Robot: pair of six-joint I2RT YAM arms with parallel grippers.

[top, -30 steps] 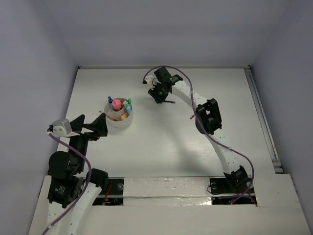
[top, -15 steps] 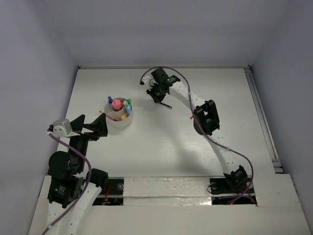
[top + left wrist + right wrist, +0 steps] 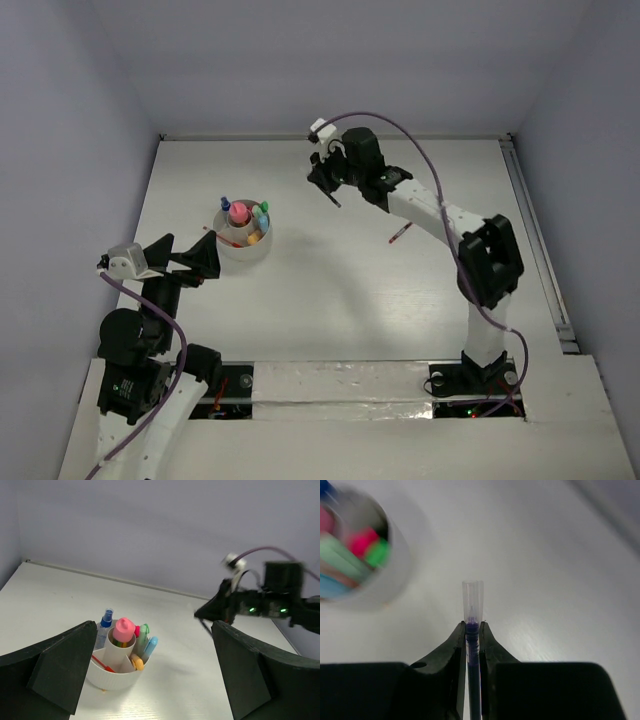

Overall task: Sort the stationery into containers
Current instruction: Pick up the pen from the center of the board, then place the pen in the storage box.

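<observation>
White desk (image 3: pixel 330 300), grey walls (image 3: pixel 330 60) closing in. The right hand (image 3: pixel 328 187) is pinching a dark pen (image 3: pixel 473 600) upper centre, well right of the white cup (image 3: pixel 245 253) at left of centre. That cup is looking crowded, so the pen risks jamming on markers (image 3: pixel 123 630) and tipping out. Open desk is lying between them; the left hand (image 3: pixel 185 262) is hovering spread, lower left.

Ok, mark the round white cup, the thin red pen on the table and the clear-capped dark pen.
Round white cup (image 3: pixel 241 255): top view, front wall.
Thin red pen (image 3: pixel 400 233): top view, mid-barrel.
Dark clear-capped pen (image 3: pixel 473 632): right wrist view, barrel below cap.
</observation>
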